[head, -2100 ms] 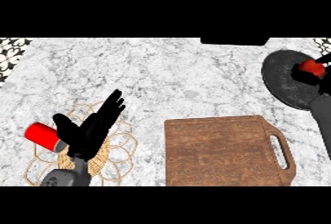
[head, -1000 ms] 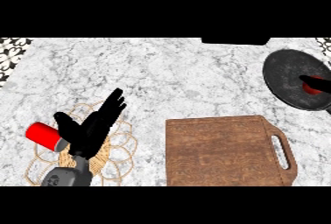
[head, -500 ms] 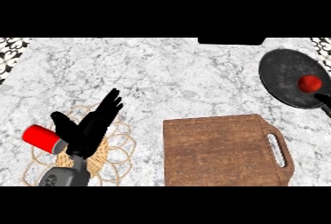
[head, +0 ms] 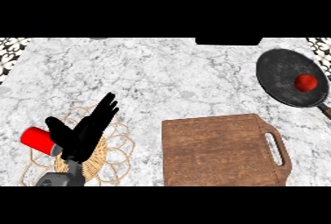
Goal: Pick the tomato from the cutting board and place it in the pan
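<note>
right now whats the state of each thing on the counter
small red tomato: lying in the pan
round black pan: upright, holding the tomato
brown wooden cutting board: flat, bare
red cylinder: on its side by the woven mat
left hand: open, fingers straight

A kitchen: a marble counter (head: 161,78) bearing a wooden cutting board (head: 220,151) and a dark pan (head: 284,85).

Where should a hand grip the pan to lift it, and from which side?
Grip the pan by its handle, which juts from the rim toward the counter's lower right edge; come from the right side. The tomato lies inside, so keep it level.
</note>
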Tool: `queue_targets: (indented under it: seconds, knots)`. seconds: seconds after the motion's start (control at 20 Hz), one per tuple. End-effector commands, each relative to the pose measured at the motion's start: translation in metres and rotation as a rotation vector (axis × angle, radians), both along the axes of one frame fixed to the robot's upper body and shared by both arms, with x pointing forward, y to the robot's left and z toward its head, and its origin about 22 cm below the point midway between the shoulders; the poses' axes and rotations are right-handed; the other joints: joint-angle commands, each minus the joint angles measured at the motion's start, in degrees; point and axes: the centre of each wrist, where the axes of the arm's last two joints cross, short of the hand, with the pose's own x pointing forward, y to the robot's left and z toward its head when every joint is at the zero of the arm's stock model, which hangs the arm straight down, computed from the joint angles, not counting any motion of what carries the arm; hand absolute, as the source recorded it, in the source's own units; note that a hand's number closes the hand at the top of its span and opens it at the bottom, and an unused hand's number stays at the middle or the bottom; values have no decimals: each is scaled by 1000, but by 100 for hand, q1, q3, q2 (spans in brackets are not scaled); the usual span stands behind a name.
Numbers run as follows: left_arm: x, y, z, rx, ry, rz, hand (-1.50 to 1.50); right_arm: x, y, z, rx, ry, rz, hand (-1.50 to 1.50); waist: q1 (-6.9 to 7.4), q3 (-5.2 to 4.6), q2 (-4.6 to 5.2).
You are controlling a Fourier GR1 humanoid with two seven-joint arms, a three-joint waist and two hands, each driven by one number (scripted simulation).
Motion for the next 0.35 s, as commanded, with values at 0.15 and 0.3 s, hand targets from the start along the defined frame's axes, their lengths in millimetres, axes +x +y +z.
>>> queue_targets:
  seconds: [0.15, 0.3]
  knots:
    - [8, -10, 4, -5, -4, 15, 0, -4, 13, -20, 11, -22, 56, -150, -47, -10, -27]
    - [-8, 6, 14, 7, -4, 9, 0, -13, -5, -5, -3, 0, 58, -150, -38, -11, -37]
